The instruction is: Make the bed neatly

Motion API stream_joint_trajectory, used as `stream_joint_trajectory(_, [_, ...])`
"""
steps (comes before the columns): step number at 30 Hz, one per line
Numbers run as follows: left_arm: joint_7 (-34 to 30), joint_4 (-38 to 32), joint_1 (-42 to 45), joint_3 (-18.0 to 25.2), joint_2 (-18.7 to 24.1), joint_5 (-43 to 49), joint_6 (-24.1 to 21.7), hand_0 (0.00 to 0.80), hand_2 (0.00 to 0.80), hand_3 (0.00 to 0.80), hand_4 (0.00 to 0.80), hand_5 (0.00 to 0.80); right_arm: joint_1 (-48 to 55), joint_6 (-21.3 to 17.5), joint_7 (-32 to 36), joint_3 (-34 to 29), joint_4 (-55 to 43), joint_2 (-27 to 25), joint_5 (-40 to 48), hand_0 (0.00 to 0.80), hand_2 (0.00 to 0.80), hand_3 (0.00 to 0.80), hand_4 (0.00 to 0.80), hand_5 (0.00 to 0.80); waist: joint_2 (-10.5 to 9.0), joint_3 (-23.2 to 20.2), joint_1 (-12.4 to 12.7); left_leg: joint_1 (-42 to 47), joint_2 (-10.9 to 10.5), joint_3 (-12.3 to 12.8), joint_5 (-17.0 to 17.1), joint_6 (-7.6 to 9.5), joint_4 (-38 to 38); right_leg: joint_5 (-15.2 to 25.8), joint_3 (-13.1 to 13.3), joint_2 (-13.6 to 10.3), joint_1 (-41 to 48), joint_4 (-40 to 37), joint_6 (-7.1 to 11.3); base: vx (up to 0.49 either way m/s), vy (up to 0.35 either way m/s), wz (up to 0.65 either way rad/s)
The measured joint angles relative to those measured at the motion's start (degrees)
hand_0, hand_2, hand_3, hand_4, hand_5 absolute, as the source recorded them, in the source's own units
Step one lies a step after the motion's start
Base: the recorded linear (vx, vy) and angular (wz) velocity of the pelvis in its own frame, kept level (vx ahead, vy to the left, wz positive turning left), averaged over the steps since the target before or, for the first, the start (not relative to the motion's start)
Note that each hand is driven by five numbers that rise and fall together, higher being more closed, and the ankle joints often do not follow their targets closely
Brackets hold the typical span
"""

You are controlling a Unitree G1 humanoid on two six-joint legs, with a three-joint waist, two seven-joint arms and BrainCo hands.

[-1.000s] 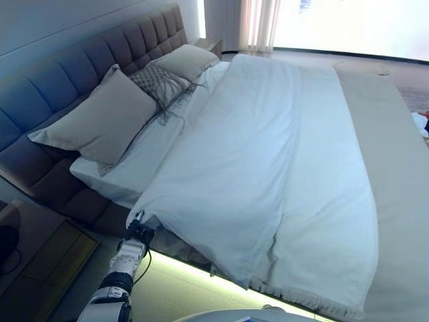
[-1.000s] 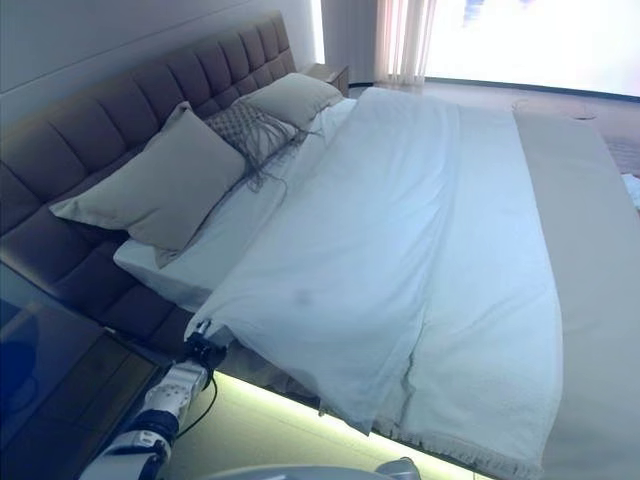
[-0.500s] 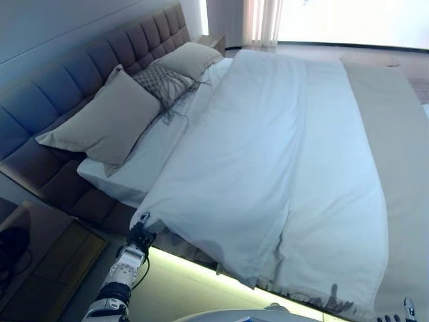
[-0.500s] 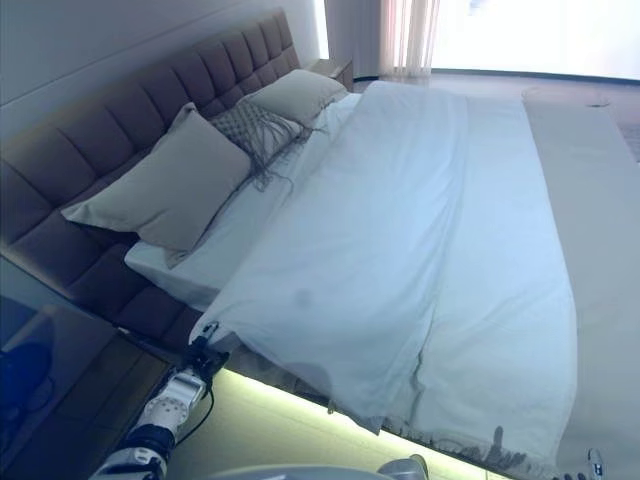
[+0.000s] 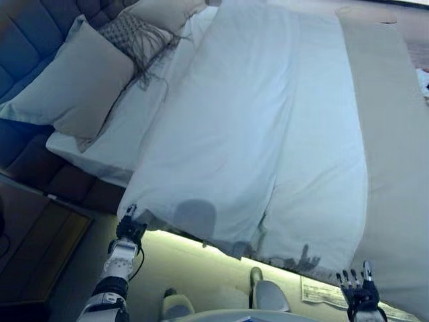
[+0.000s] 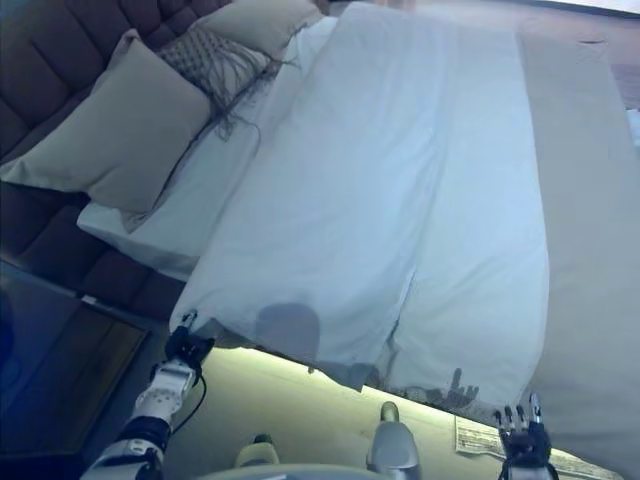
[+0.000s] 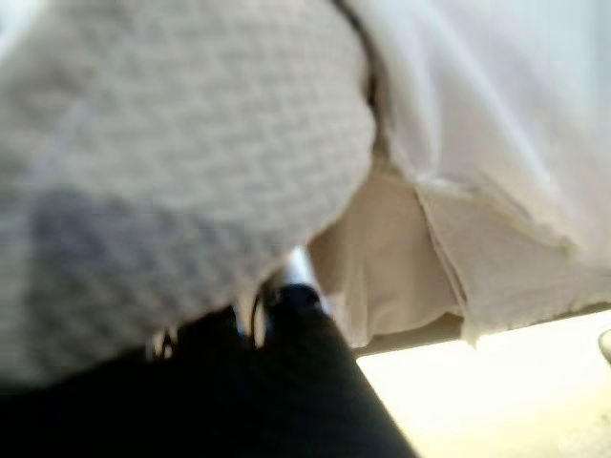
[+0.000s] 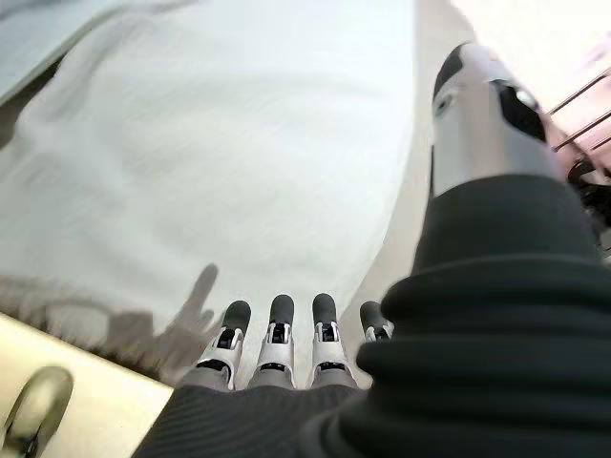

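Left hand point(image 5: 129, 228) grips the duvet point(image 5: 261, 127) corner, fingers buried in its wrist view; right hand point(image 8: 286, 334) hangs spread, empty.

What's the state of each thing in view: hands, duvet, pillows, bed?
left hand: at the duvet's near corner, cloth draped over it, fingers hidden.
right hand: open, fingers straight, just below the duvet's near edge.
duvet: spread over the bed, a crease running down it, near edge hanging over the side.
pillows: leaning against the headboard.
bed: strip on the right left uncovered by the duvet.
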Motion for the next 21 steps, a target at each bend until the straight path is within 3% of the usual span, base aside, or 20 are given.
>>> stream_joint_trajectory(3, [-0.54, 1.71, 1.46, 0.27, -0.04, 0.26, 0.11, 0.800, 0.800, 0.800, 0.800, 0.800, -0.70, 0.10, 0.94, -0.26, -0.06, 0.21, -0.25, 0.000, 0.000, 0.000, 0.000, 0.000, 0.60, -0.23, -0.16, 0.29, 0.96, -2.16, -0.89, -1.20, 0.83, -0.59, 1.18, 0.23, 0.42, 0.81, -0.74, 0.156, 0.456, -0.26])
stream_joint_trajectory(6, [-1.72, 2.48, 2.19, 0.07, -0.33, 1.25, 0.13, 0.800, 0.800, 0.800, 0.800, 0.800, -0.70, 0.63, 1.18, -0.20, -2.06, 0.18, -1.16, 0.000, 0.000, 0.000, 0.000, 0.000, 3.19, -0.19, -0.31, 1.63, 1.84, -2.87, -0.85, -1.11, -3.96, -2.09, 2.94, -0.74, -0.77, 3.62, 0.97, 0.121, 0.651, -0.24])
stream_joint_trajectory(8, [-2.78, 2.36, 2.92, -0.15, -1.00, 2.28, 0.44, 0.800, 0.800, 0.800, 0.800, 0.800, -1.19, 0.96, 1.41, -0.24, -2.69, -0.03, -1.67, 0.000, 0.000, 0.000, 0.000, 0.000, 4.51, -0.16, -0.63, 1.85, 0.83, -2.49, -2.01, -2.40, -5.52, -3.42, 4.38, -3.23, -1.74, 6.17, 3.45, 0.170, 0.581, -0.27])
stream_joint_trajectory(10, [-3.92, 1.98, 3.72, -0.14, -2.65, 2.28, 0.76, 0.800, 0.800, 0.800, 0.800, 0.800, -1.33, 1.43, 1.53, -0.68, -3.29, -0.33, -2.76, 0.000, 0.000, 0.000, 0.000, 0.000, 6.14, -0.26, -1.35, 3.66, -0.74, -2.91, -7.28, -5.67, -6.99, -4.13, 6.04, -7.49, -1.78, 7.07, 7.49, 0.183, 0.629, -0.18])
stream_joint_trajectory(11, [-4.15, 1.89, 4.09, -0.11, -2.73, 2.26, 1.25, 0.800, 0.800, 0.800, 0.800, 0.800, -1.67, 1.46, 1.36, -0.86, -2.93, 0.75, -2.86, 0.000, 0.000, 0.000, 0.000, 0.000, 5.12, -0.20, -1.51, 4.16, -3.09, -1.60, -8.08, -4.16, -6.50, -3.82, 6.88, -10.13, -1.48, 6.88, 7.62, 0.108, 0.536, -0.10])
stream_joint_trajectory(13, [-4.28, 1.95, 4.54, -0.10, -2.70, 2.27, 2.43, 0.800, 0.800, 0.800, 0.800, 0.800, -1.31, 2.09, 1.05, -0.67, -3.40, 2.54, -2.85, 0.000, 0.000, 0.000, 0.000, 0.000, 4.12, -0.32, -1.55, 4.71, -7.18, 0.34, -8.97, -2.67, -5.26, -0.85, 6.77, -14.54, 0.96, 3.09, 8.18, 0.068, 0.467, -0.12])
stream_joint_trajectory(15, [-4.28, 1.89, 4.42, -0.08, -2.17, 2.26, 3.67, 0.800, 0.800, 0.800, 0.800, 0.800, -0.44, 2.42, -0.37, -0.29, -6.07, 3.96, -2.83, 0.000, 0.000, 0.000, 0.000, 0.000, 4.16, -0.57, -1.53, 4.77, -9.75, 0.55, -9.87, -1.18, -4.23, 1.56, 6.08, -16.84, 2.36, 0.32, 8.52, 0.014, 0.338, -0.08])
stream_joint_trajectory(16, [-4.26, 1.87, 4.39, -0.03, -1.46, 2.26, 4.24, 0.800, 0.800, 0.800, 0.800, 0.800, -0.17, 2.47, -0.79, -0.01, -7.38, 4.69, -2.83, 0.000, 0.000, 0.000, 0.000, 0.000, 4.15, -0.61, -1.42, 4.80, -10.37, 0.73, -10.15, -0.74, -4.01, 2.51, 5.94, -17.48, 2.22, -0.44, 8.80, -0.052, 0.326, -0.17])
stream_joint_trajectory(18, [-3.84, 1.34, 4.29, 0.08, -0.75, 2.27, 4.85, 0.800, 0.800, 0.800, 0.800, 0.800, -0.31, 3.12, -1.39, 1.50, -8.28, 4.65, -2.78, 0.000, 0.000, 0.000, 0.000, 0.000, 3.98, -0.64, -0.32, 4.97, -10.96, 2.80, -10.35, -0.51, -3.73, 4.12, 3.23, -17.76, 1.48, -1.12, 9.33, -0.118, 0.266, -0.33])
stream_joint_trajectory(21, [-2.83, -0.16, 4.62, 0.14, -0.45, 2.29, 5.37, 0.800, 0.800, 0.800, 0.800, 0.800, -0.56, 3.68, -1.84, 4.49, -8.66, 4.85, -0.52, 0.000, 0.000, 0.000, 0.000, 0.000, 3.99, -1.42, 0.74, 4.75, -9.15, 3.58, -10.32, -0.56, -4.78, 5.69, -0.03, -16.03, -0.37, 1.32, 8.56, -0.115, 0.088, -0.17])
